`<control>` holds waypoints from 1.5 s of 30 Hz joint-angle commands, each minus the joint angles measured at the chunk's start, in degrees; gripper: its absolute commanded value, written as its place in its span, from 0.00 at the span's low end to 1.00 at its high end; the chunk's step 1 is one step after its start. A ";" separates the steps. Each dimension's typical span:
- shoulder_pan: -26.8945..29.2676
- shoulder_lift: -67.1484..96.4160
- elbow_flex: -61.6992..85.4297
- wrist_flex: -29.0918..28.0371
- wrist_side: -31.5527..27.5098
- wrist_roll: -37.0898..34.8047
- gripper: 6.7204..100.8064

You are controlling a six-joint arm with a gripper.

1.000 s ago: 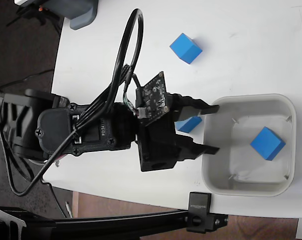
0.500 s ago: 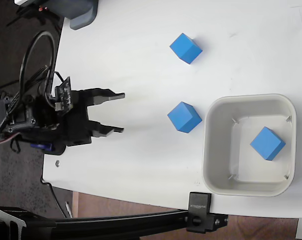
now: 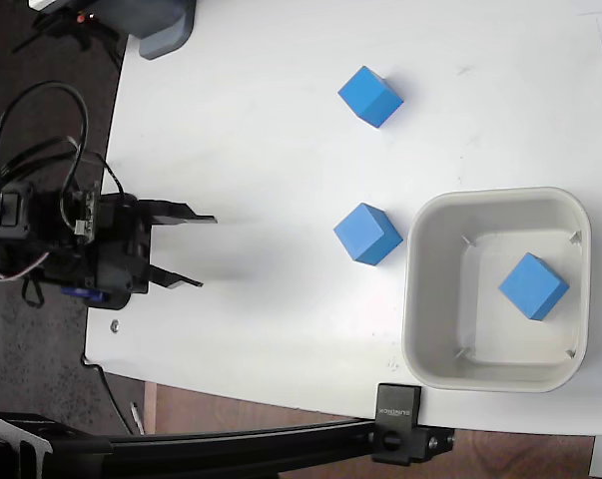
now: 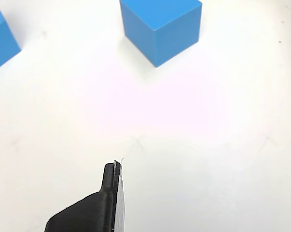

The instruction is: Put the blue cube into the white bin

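From where I stand, the white table spans most of the fixed view. The white bin sits at its lower right, one blue cube lying inside. A second cube rests just left of the bin's rim, a third farther up. At the table's left edge the gripper hangs empty, fingers spread apart.

Looks like a robotics lab bench: plain white surface, bare black cabling looping off the arm, black metal clamp rail along the lower edge.
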 commanded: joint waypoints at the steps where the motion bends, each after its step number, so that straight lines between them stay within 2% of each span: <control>1: -0.44 1.67 0.26 -0.44 1.76 -0.18 0.99; 7: -3.43 1.67 1.67 -0.79 5.89 0.88 0.99; 45: -3.34 1.67 1.67 -0.70 6.15 1.14 0.99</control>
